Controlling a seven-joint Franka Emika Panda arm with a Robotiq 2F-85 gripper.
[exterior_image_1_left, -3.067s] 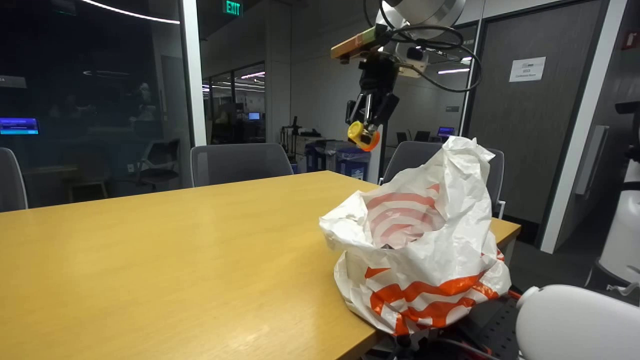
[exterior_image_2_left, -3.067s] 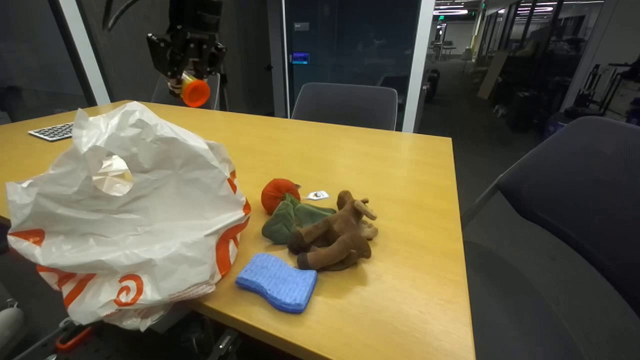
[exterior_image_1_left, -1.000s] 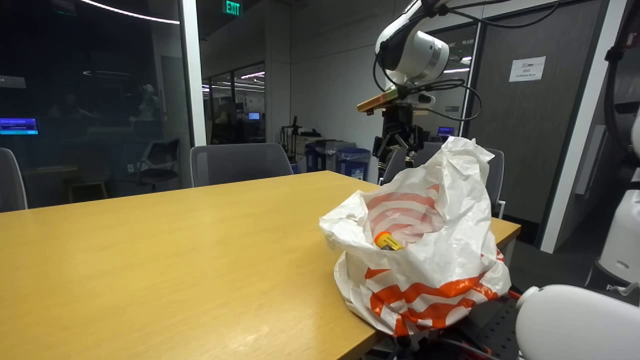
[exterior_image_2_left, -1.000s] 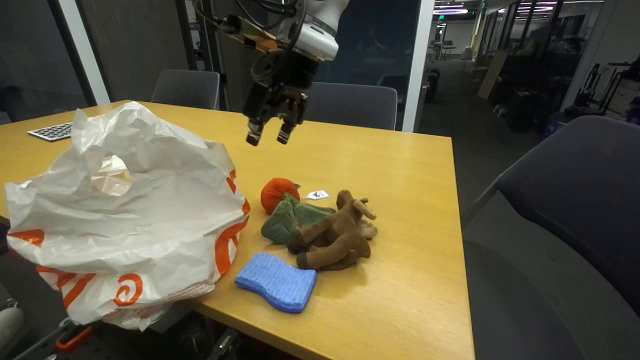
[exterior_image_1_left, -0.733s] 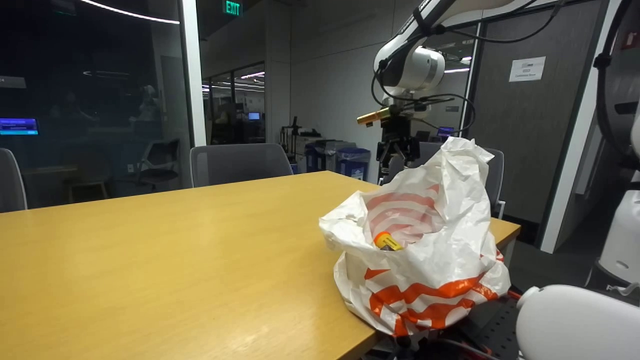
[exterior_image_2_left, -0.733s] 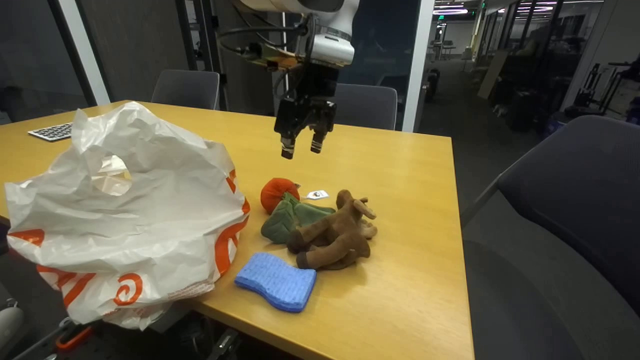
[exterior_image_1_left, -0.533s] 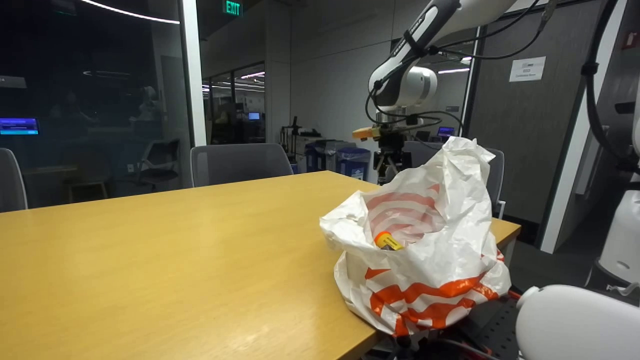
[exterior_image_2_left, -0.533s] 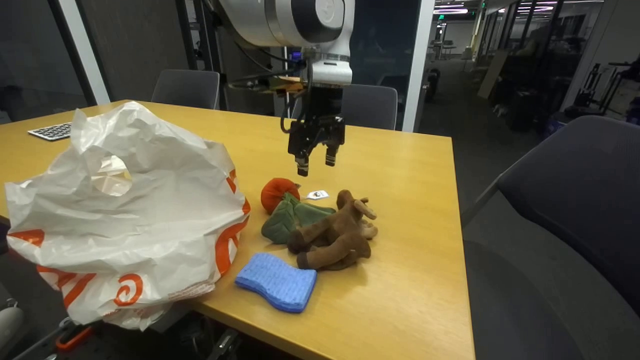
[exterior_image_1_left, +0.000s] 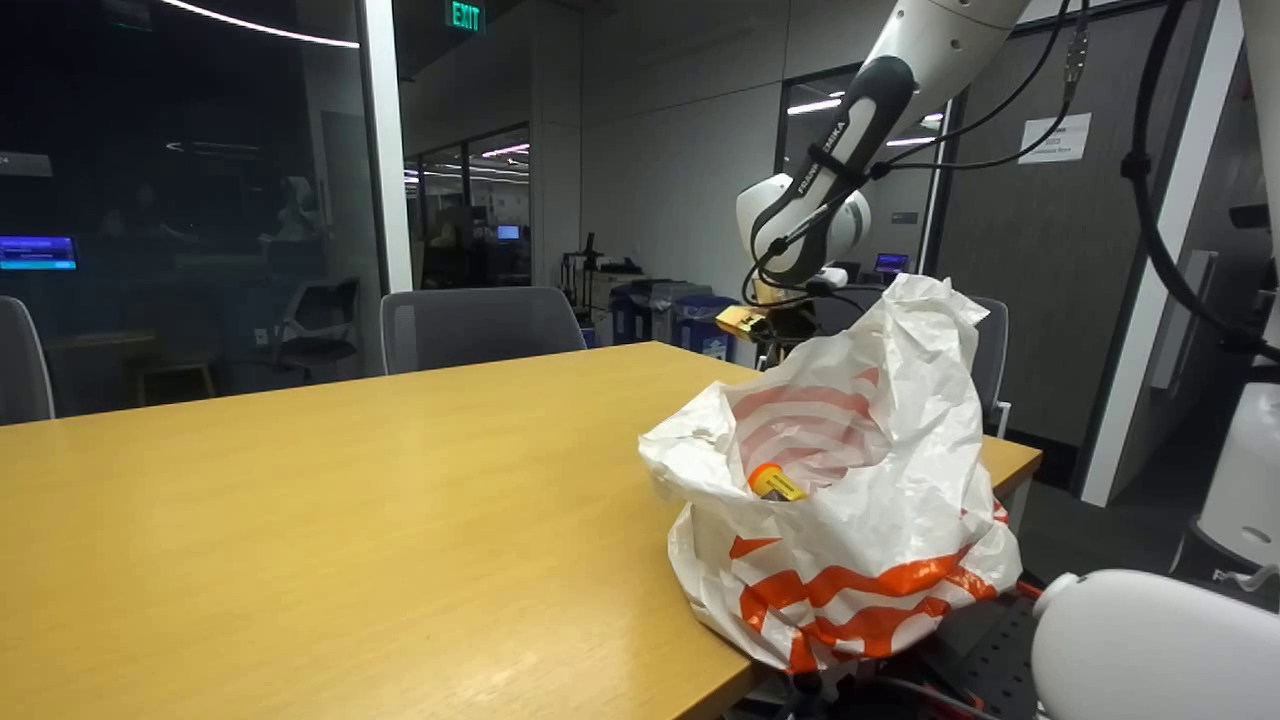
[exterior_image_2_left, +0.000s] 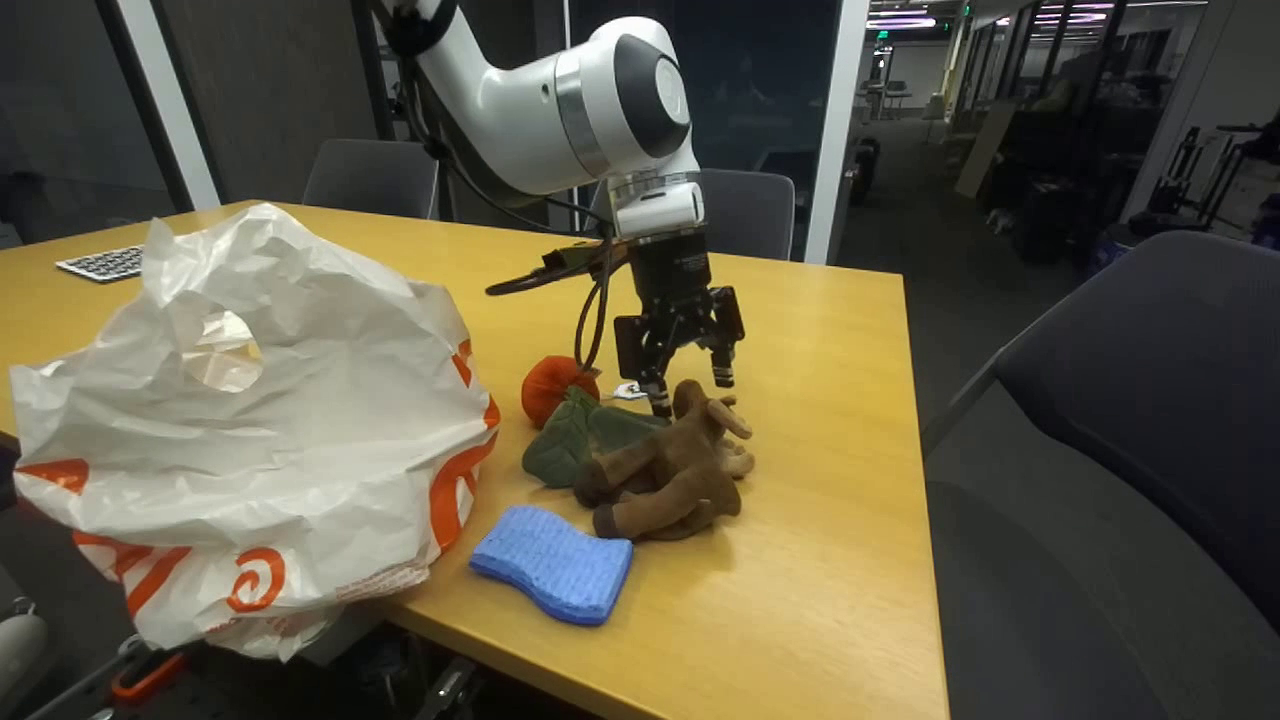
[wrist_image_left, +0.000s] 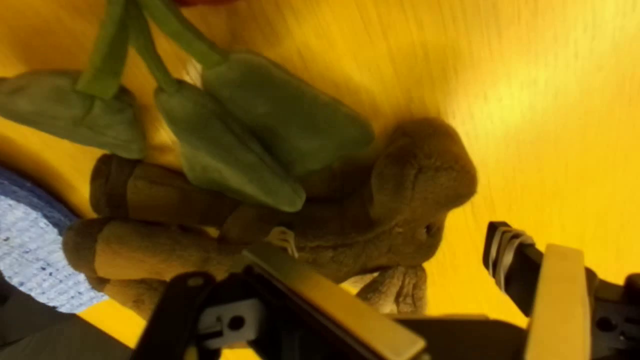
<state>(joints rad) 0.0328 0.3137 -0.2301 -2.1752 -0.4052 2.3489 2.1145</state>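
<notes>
The brown plush animal lies sprawled on the counter, its head beneath the end effector, whose fingers stand wide apart and hold nothing. In the wrist view 1 finger overlaps the plush body and the other stands past the head; whether either touches it cannot be told. That offset looks like the main risk: if lowered this way, the 1st finger might press into the soft trunk instead of passing beside it, shoving the animal along. A pinch on the head alone could let the limp body swing, twist and slip out. The green leaves lap over the animal, so closing carelessly might catch their cloth too and drag the red-orange ball they seem joined to. The blue sponge sits just beside the feet, near the counter's edge; a pushed plush could nudge it toward a fall. Farther out, the white plastic bag overhangs that edge, slack and tall: a bump from the arm might tip it or fold its mouth, and the yellow container inside could roll out.
</notes>
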